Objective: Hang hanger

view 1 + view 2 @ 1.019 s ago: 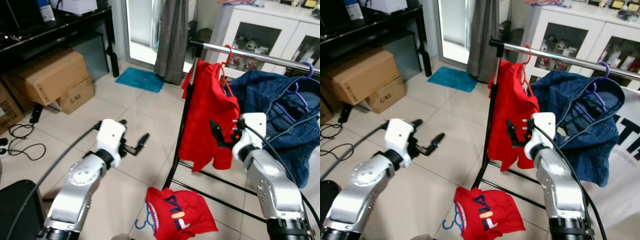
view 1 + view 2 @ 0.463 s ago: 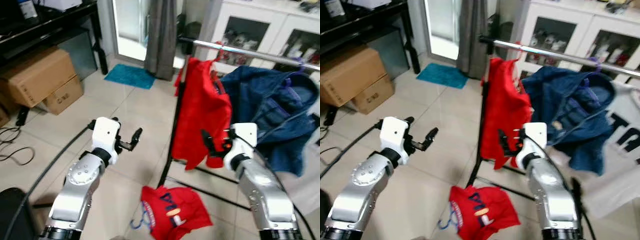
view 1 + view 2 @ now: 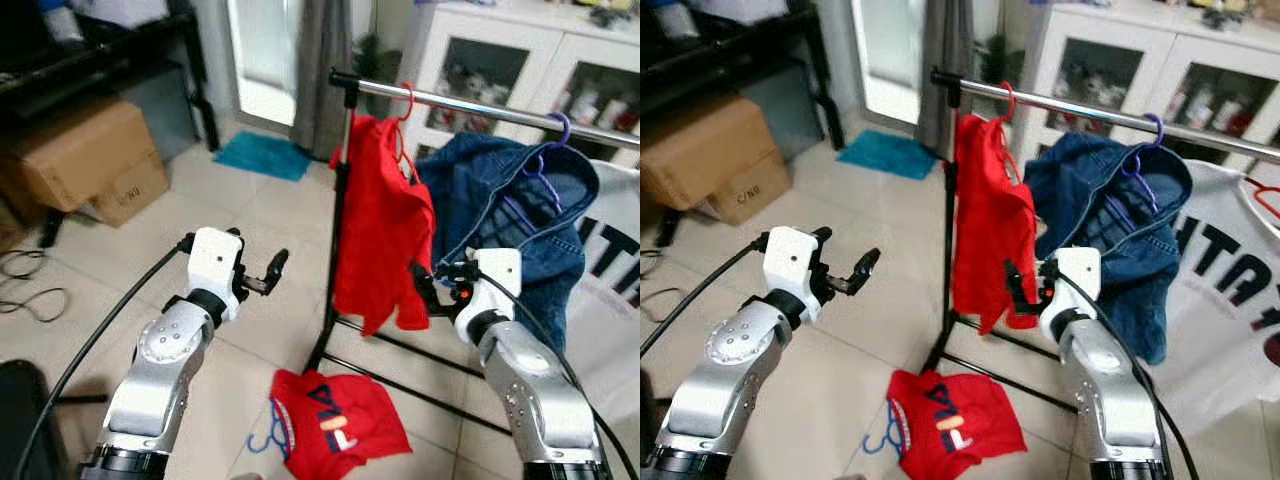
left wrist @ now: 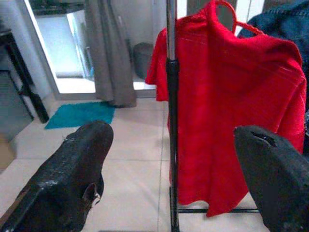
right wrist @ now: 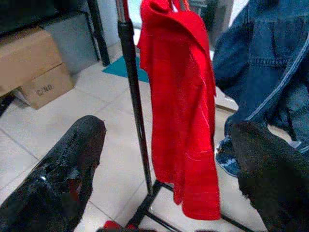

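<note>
We saw a blue hanger (image 3: pixel 279 441) lying flat on the tiled floor, most of it tucked inside a crumpled red FILA shirt (image 3: pixel 338 425), with only its hook and one curved shoulder poking out at the shirt's left edge. It lay just beside the foot of the clothes rack (image 3: pixel 336 240).
</note>
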Controlling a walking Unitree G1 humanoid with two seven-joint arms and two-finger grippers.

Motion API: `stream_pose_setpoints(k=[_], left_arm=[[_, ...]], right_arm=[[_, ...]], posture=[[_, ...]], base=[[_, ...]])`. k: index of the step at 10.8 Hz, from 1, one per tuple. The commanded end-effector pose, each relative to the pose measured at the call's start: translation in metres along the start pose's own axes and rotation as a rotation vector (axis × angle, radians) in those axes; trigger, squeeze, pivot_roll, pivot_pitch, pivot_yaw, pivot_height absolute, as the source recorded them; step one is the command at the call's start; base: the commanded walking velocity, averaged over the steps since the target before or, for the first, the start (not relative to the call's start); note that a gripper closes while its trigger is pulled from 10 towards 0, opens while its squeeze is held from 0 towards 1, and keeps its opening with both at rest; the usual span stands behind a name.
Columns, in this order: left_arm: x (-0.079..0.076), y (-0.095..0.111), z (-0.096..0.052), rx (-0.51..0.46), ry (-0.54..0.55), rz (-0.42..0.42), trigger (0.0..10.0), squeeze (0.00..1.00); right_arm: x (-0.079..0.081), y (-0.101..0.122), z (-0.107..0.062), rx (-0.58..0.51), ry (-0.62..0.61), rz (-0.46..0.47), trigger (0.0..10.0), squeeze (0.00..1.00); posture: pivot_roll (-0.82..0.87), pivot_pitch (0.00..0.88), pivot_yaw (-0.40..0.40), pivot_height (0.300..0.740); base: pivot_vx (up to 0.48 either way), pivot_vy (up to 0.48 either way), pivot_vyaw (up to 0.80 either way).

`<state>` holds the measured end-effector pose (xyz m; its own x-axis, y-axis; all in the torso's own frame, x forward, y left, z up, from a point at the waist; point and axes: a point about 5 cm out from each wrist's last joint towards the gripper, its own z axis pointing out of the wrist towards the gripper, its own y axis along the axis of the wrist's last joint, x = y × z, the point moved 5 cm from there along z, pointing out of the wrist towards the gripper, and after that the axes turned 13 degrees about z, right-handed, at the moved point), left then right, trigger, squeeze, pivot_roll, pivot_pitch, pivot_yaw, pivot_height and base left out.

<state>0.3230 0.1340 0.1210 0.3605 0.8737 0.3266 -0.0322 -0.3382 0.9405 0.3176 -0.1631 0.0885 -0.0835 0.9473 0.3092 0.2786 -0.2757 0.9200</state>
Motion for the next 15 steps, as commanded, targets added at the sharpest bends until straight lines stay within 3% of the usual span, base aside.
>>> stream_pose_setpoints(k=[1, 8, 11, 15], left_arm=[[0.002, -0.002, -0.001, 0.007, 0.004, -0.008, 10.0, 0.0], [0.0, -0.003, -0.003, 0.015, -0.006, -0.02, 10.0, 0.0], [-0.002, -0.003, -0.003, 0.019, -0.019, -0.017, 10.0, 0.0], [-0.013, -0.005, -0.005, 0.021, -0.085, 0.003, 10.0, 0.0]], right_arm=[[0.002, 0.009, 0.001, -0.031, 0.006, -0.019, 10.0, 1.0], [0.004, 0.009, 0.004, -0.024, 0.016, -0.05, 10.0, 1.0], [0.007, 0.009, 0.004, -0.023, 0.021, -0.089, 10.0, 1.0], [0.001, 0.015, 0.007, -0.038, 0.004, -0.078, 10.0, 1.0]], posture=[[-0.01, 0.0, -0.025, 0.74], [-0.01, 0.002, -0.034, 0.74], [-0.01, 0.011, -0.031, 0.74], [-0.01, 0.011, -0.031, 0.74]], base=[[0.292, 0.0, 0.0], [0.331, 0.0, 0.0], [0.324, 0.0, 0.53], [0.0, 0.0, 0.0]])
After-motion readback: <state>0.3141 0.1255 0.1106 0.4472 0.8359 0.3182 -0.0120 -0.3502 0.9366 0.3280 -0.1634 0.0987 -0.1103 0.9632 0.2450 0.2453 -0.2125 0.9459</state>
